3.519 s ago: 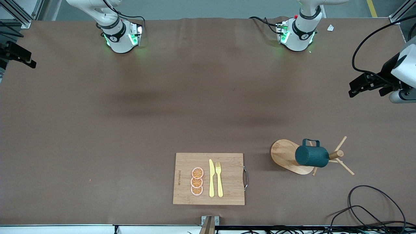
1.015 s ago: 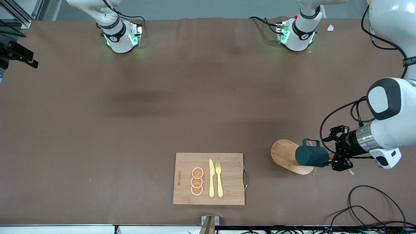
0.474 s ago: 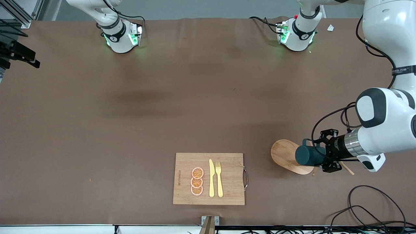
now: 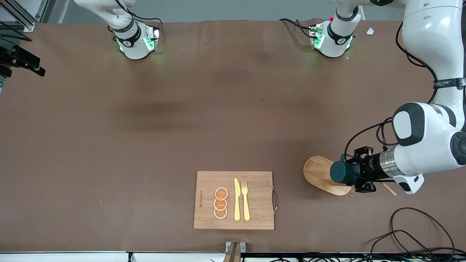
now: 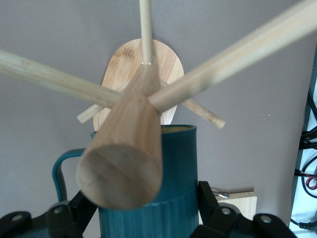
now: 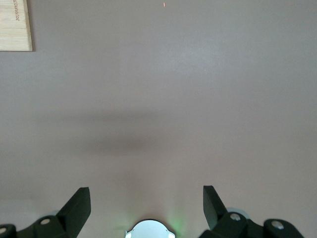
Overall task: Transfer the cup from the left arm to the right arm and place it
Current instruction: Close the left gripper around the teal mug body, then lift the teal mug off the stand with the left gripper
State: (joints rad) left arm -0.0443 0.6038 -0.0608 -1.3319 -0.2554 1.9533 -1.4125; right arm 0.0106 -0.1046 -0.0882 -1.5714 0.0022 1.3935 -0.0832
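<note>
The dark teal ribbed cup (image 4: 340, 172) hangs sideways on a peg of the wooden peg rack (image 4: 318, 173), near the left arm's end of the table. My left gripper (image 4: 355, 171) is closed, with one finger on each side of the cup's body. In the left wrist view the cup (image 5: 173, 163) sits between the fingers (image 5: 205, 201), partly hidden by the rack's thick post (image 5: 124, 163). The left gripper (image 5: 146, 198) has closed on it. My right gripper (image 4: 36, 71) waits, open and empty, at the right arm's end of the table; it also shows in the right wrist view (image 6: 146, 191).
A wooden cutting board (image 4: 255, 196) with a yellow knife, a fork and orange slices lies near the front camera, mid-table. Black cables (image 4: 411, 225) loop near the corner by the rack. The rack's thin pegs (image 5: 237, 49) spread around the cup.
My left arm came in from the table's end and slid its open gripper along the rack until its fingers straddle the cup. The cup and the right arm have not moved.
</note>
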